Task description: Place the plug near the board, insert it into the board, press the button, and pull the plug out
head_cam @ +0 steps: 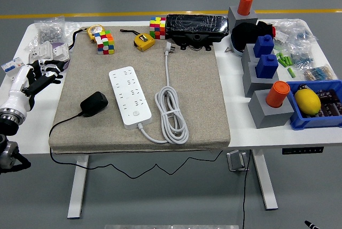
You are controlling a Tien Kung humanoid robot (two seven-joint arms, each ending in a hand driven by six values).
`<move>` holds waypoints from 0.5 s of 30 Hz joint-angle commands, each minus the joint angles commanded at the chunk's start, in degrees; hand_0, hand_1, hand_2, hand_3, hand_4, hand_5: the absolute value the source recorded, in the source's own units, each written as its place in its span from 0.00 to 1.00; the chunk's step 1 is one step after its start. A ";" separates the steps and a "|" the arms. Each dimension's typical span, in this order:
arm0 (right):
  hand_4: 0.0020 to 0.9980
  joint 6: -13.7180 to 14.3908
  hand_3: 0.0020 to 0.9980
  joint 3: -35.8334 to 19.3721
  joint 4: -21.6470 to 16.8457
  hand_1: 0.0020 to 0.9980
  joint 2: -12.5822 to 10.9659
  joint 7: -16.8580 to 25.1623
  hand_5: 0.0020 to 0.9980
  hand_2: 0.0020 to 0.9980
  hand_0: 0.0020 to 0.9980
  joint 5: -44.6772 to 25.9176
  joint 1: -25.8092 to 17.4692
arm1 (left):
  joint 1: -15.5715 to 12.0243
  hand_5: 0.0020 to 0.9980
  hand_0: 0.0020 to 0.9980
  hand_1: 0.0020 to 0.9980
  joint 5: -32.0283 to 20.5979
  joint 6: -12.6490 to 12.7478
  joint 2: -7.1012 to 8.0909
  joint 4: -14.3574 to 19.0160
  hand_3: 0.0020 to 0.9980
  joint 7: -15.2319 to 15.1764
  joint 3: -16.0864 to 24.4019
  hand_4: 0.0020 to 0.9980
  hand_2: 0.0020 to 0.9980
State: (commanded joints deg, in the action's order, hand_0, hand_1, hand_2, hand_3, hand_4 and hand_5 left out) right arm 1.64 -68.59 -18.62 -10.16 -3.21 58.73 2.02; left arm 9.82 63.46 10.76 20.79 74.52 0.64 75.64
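Observation:
A white power strip [129, 96] lies on the grey mat [197, 95], its own white cable coiled to its right and ending in a plug [169, 49] near the mat's far edge. A black adapter plug [93, 104] rests on the mat left of the strip, its thin black cord trailing off the front left. My left hand [44, 74] hovers over the table's left edge, left of the mat and up-left of the black plug, fingers loosely spread and holding nothing. My right hand is out of view.
Two colour cubes [105, 42] [157, 27], a yellow tape measure [144, 42] and a black box [195, 27] line the mat's far edge. White packets [49, 52] sit behind my left hand. Grey blocks with orange and blue pegs [271, 103] and a blue bin [315, 106] fill the right side.

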 joint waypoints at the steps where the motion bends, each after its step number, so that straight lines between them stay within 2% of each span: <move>1: 1.00 0.01 0.58 0.01 0.01 0.66 0.01 0.00 0.56 0.66 0.66 0.01 -0.05 | -0.03 0.45 0.48 0.51 -0.02 0.00 -0.06 0.02 0.59 0.00 0.09 0.81 0.56; 15: 1.00 0.01 0.58 -0.57 0.15 0.66 0.36 -0.04 0.56 0.66 0.65 0.29 -0.41 | -0.03 0.45 0.48 0.51 -0.20 -0.07 -0.55 0.11 0.59 0.06 0.59 0.80 0.56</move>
State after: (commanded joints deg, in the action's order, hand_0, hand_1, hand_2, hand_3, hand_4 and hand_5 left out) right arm 1.65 -69.16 -18.47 -9.80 -3.25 59.03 1.61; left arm 9.80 63.27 10.69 20.24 74.63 0.71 76.23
